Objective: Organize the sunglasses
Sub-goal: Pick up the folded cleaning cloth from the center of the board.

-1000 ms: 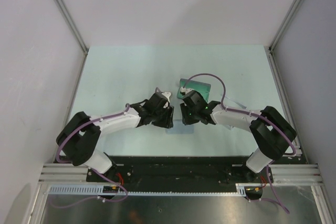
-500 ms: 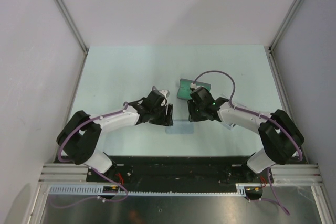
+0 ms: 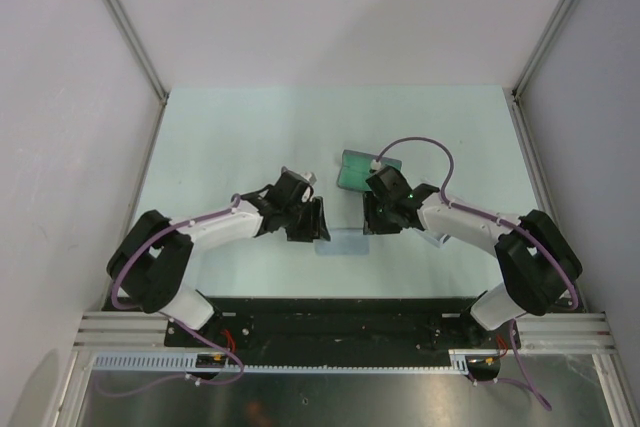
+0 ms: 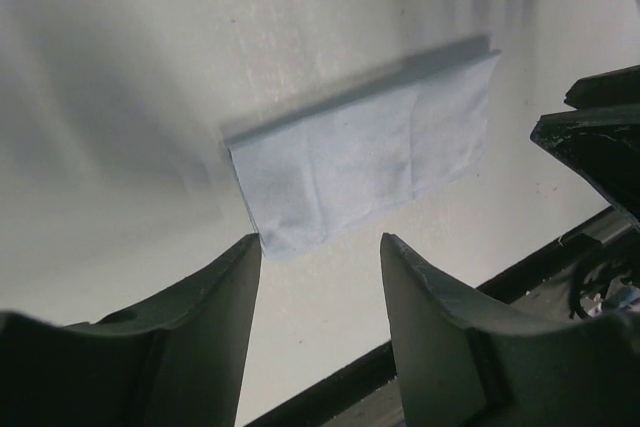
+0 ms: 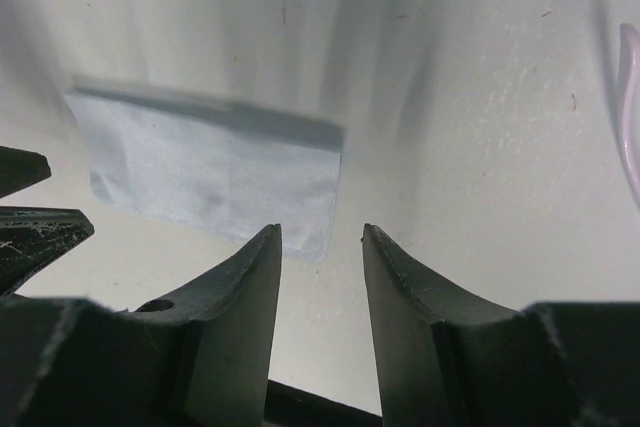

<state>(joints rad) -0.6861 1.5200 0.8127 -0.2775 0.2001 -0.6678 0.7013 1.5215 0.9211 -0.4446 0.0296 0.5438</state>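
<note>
Surface: pale, walled in on three sides, with the arm bases on its near edge.

Left arm: reaches in toward the near middle. Right arm: mirrors it from the right. The two wrists face each other, near but apart.

Green rectangular object: lies flat just beyond the right wrist, partly covered by it. We cannot tell what it is.

Cloth: grey-blue, folded to a rectangle, flat on the surface at the near middle, between the two wrists.

Left jaws: moderately wide, nothing between the fingers. They sit over one corner of the cloth. We cannot tell whether they touch it.

Right jaws: a narrower gap, also holding nothing, fingers either side of another corner of the cloth.

Sunglasses: we cannot pick them out in any view, so their place is not readable.
</note>
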